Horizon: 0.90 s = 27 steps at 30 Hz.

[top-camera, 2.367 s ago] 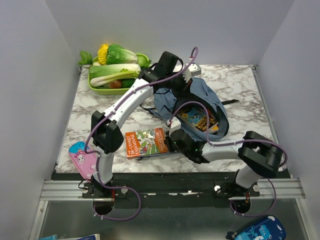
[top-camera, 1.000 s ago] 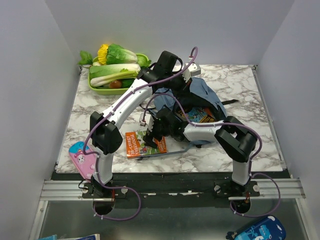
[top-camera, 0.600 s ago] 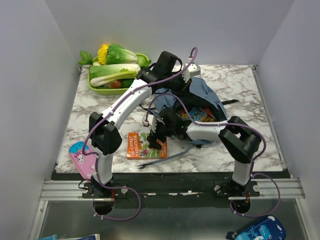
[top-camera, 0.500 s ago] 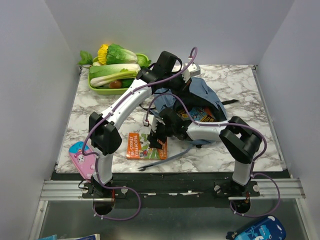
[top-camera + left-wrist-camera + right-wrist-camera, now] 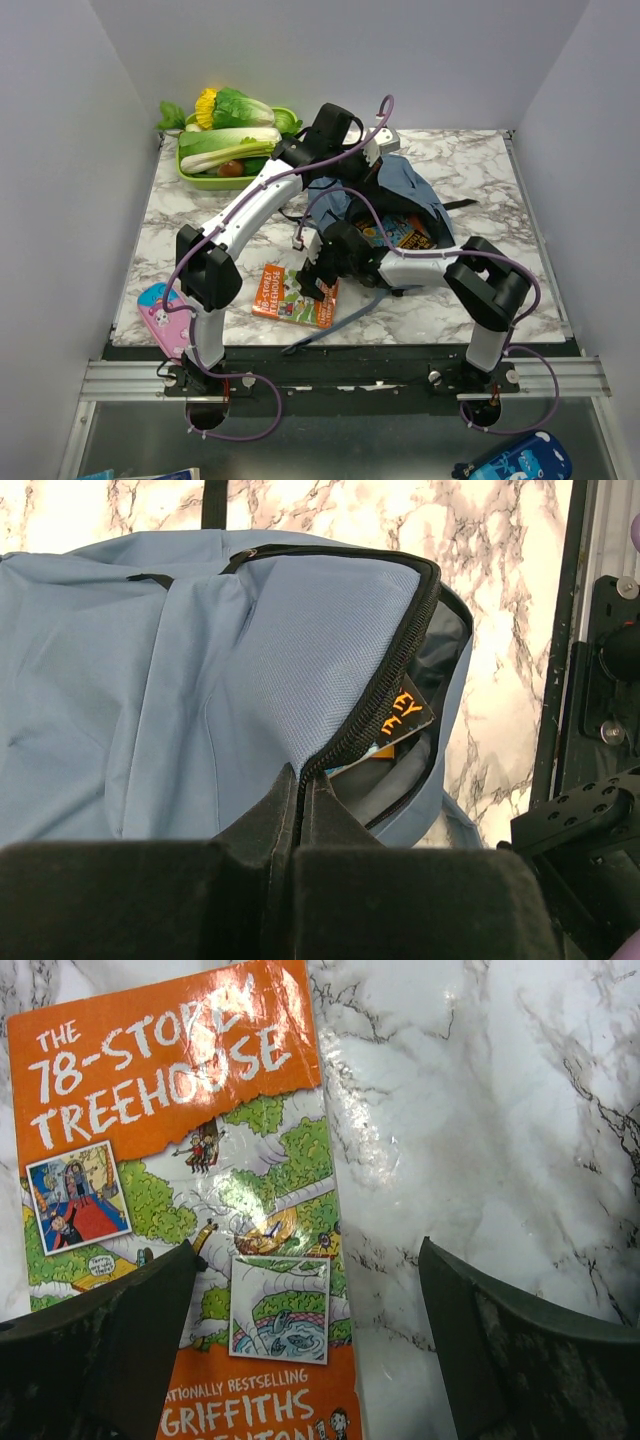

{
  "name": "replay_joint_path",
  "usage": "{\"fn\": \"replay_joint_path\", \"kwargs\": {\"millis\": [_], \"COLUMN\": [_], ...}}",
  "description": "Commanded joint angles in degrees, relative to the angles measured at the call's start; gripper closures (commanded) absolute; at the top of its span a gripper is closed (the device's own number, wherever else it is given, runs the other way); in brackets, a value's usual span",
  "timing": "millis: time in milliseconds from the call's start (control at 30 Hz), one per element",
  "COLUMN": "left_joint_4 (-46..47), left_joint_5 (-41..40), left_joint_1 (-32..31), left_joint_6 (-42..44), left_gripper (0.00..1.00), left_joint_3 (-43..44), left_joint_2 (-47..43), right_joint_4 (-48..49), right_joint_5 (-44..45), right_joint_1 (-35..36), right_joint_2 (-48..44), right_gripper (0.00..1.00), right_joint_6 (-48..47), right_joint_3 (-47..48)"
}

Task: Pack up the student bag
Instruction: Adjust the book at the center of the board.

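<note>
Starting at the near left corner of the desk [image 5: 480, 180], a pink pencil case [image 5: 165, 318] lay unpacked by the near edge, and a green tray of vegetables [image 5: 225, 150] sat at the far left corner. Toward the middle of the near edge the orange treehouse book [image 5: 293, 296] lay flat on the marble, not yet in the bag. The right hand [image 5: 305, 1260] hovered low over the book's right edge with its fingers spread wide, one above the cover and one above bare desk, gripping nothing. Further right, toward the far edge, the left hand [image 5: 298, 795] was pressed together on the zipper rim of the student bag [image 5: 405, 190], apparently holding its mouth open. The bag slumped right of centre, with a second book [image 5: 405, 232] already showing inside the opening. By my reading the packing was partly done: one book was in, the treehouse book looked next, the pencil case might follow, and the zip remained unclosed.
</note>
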Motion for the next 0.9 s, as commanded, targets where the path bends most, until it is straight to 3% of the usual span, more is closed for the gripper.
{"fn": "replay_joint_path", "kwargs": {"millis": [0, 167, 200, 267, 300, 367, 400, 867], "left_joint_4": [1.0, 1.0, 1.0, 1.0, 1.0, 0.9, 0.9, 1.2], "left_joint_5": [1.4, 0.9, 0.9, 0.6, 0.2, -0.2, -0.5, -3.1], "left_joint_1": [0.1, 0.2, 0.1, 0.1, 0.1, 0.1, 0.2, 0.9], "left_joint_6": [0.2, 0.4, 0.4, 0.7, 0.8, 1.0, 1.1, 1.5], "left_gripper": [1.0, 1.0, 1.0, 1.0, 1.0, 1.0, 1.0, 1.0], "left_joint_3": [0.4, 0.1, 0.1, 0.1, 0.1, 0.1, 0.3, 0.4], "left_joint_2": [-3.4, -3.4, -3.4, -3.3, -3.2, -2.8, -2.7, -1.2], "right_joint_4": [-5.7, -6.2, -6.8, -7.0, -7.0, -7.1, -7.1, -6.6], "right_joint_5": [6.5, 6.4, 6.5, 6.6, 7.0, 7.0, 6.9, -3.7], "right_joint_1": [0.2, 0.3, 0.2, 0.4, 0.5, 0.7, 0.6, 0.8], "right_joint_2": [5.3, 5.3, 5.1, 4.1, 3.6, 2.4, 2.0, -13.3], "right_gripper": [0.08, 0.35, 0.46, 0.57, 0.7, 0.82, 0.97, 0.99], "right_joint_6": [-0.9, 1.7, 2.1, 3.2, 3.4, 4.1, 4.5, 14.2], "right_joint_3": [-0.3, -2.8, -3.1, -4.5, -4.9, -5.8, -6.0, -10.4]}}
